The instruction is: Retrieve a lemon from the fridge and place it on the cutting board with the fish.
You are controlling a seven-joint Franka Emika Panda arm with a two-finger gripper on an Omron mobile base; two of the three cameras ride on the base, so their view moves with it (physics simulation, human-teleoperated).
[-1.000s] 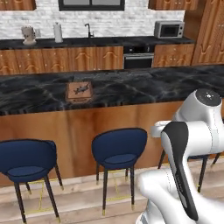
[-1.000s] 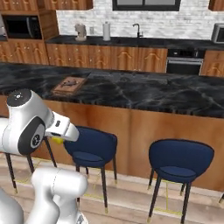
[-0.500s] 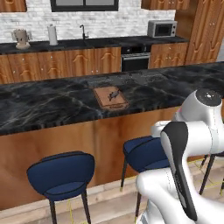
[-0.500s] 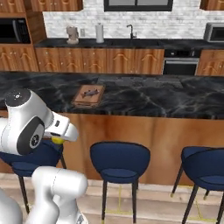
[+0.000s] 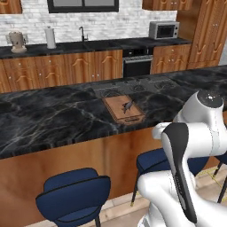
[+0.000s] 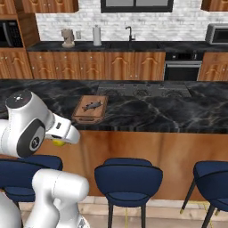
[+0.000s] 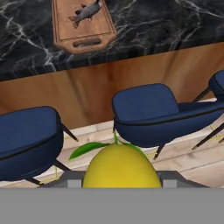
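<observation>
The yellow lemon with its green leaf sits low in the hand view, and my gripper is shut on it. In the right base view the lemon peeks out under the hand, in front of the island and below its top. The reddish-brown cutting board lies near the island's front edge, ahead of the gripper and higher. The dark fish lies on the board. The fridge is out of view.
A dark marble island with a cooktop stands between me and the back counter. Blue stools line its wooden front. Microwave, oven and faucet are along the back wall.
The whole picture has shifted sideways, so the base has driven along the island; the board now sits nearer the middle of both base views. The lemon stays in the gripper.
</observation>
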